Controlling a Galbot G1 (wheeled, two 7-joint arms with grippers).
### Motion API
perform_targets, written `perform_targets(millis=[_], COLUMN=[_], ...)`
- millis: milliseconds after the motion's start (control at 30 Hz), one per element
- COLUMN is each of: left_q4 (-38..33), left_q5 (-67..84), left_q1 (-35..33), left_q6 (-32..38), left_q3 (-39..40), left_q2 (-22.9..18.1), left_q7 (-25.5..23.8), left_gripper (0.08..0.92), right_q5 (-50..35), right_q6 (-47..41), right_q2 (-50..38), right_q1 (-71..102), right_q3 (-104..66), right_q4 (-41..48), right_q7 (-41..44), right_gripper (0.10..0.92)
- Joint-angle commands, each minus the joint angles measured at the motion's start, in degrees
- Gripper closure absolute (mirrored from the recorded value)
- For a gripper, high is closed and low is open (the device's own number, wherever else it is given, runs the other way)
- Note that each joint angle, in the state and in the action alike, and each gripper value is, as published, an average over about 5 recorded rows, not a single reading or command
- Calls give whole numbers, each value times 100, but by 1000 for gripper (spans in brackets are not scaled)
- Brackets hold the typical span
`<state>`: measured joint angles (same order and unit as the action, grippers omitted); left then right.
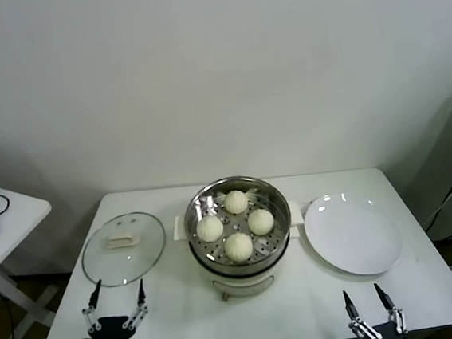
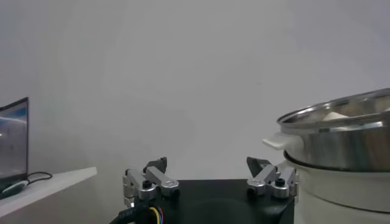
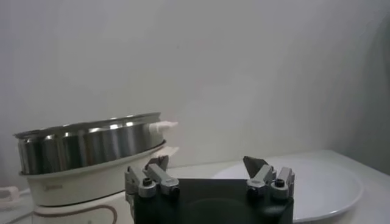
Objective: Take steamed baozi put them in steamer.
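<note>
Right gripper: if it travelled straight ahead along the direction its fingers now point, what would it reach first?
Most likely the white plate. The right gripper is open and empty at the table's near edge, with the plate's near rim directly ahead. Its height above the table is unclear, so it might pass over the rim.

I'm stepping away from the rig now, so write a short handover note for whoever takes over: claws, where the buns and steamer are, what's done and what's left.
Left claw: open, empty, parked at the near table edge in front of the glass lid.
Right claw: open, empty, parked at the near edge in front of the white plate.
Steamer: centre of the table, uncovered.
Baozi: all four sit in the steamer basket, apart from each other.
Plate: bare, right of the steamer. Lid: flat on the table, left of it.
Done: every bun is loaded.
Left: nothing for the bun task as it looks now.
</note>
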<state>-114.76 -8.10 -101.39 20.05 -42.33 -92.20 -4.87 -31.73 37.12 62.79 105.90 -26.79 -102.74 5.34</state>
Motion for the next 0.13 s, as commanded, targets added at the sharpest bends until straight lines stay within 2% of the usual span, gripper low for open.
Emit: perform_targets(millis=[33,133], left_q4=[0,-3], left_q5=[3,0], left_q1=[-14,-23], left_q6=[-2,5], left_q3=[9,13], left_q2=[-280,-280], left_q7=[9,6], left_gripper=[177,177], right_q5=[48,55], right_q6=[23,23], right_q2=[22,19], right_q1=[30,37], right_q3=[40,50], right_q4=[7,9], right_q7=[-29,-31], right_gripper=[203,203])
